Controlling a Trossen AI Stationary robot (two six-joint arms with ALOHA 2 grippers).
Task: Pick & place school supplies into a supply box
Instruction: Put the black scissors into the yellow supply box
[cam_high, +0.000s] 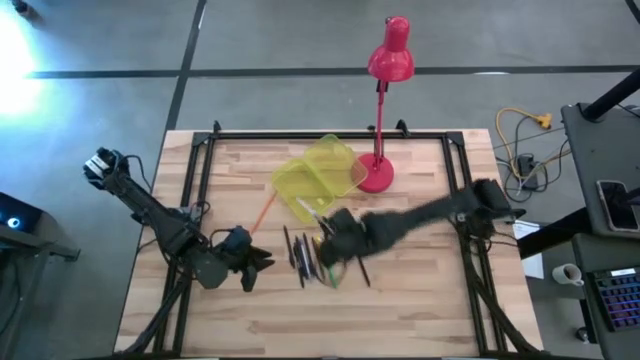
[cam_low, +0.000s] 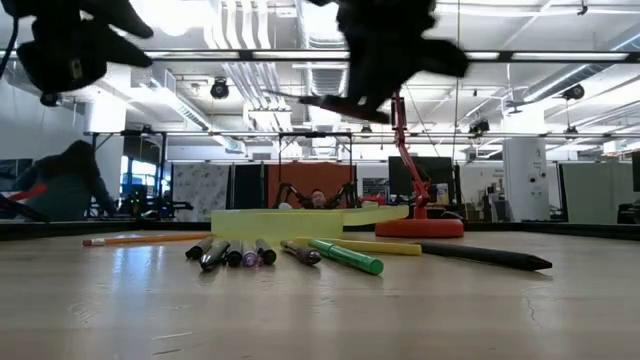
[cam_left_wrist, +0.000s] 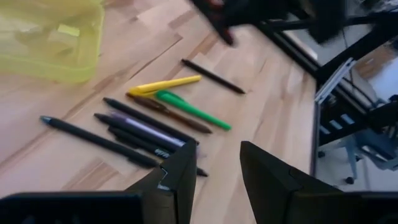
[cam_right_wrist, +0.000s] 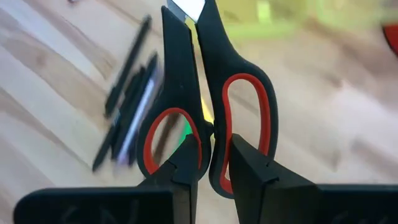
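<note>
My right gripper (cam_high: 335, 238) is shut on black scissors with red-lined handle loops (cam_right_wrist: 205, 99), high above the table in the low view (cam_low: 385, 60). The blades (cam_high: 308, 208) point toward the open yellow-green supply box (cam_high: 320, 172). Several dark pens, a green pen (cam_left_wrist: 193, 111) and a yellow one (cam_left_wrist: 165, 84) lie flat side by side on the wood (cam_high: 305, 258). An orange pencil (cam_high: 262, 212) lies left of the box. My left gripper (cam_left_wrist: 217, 168) is open and empty, hovering left of the pens (cam_high: 255, 265). My right gripper pinches the scissors by their handle end (cam_right_wrist: 214, 155) between its two fingers, where the two loops meet. The fingers lie along the scissors, whose closed blades (cam_right_wrist: 186, 9) point away from the wrist. The scissors are lifted clear of the table, roughly level in the low view (cam_low: 310, 100).
A red desk lamp stands on its round base (cam_high: 375, 175) right beside the box, its head (cam_high: 390, 55) past the table's far edge. One dark pen (cam_left_wrist: 214, 76) lies apart from the row, toward the right. A black frame (cam_high: 200, 150) borders the table.
</note>
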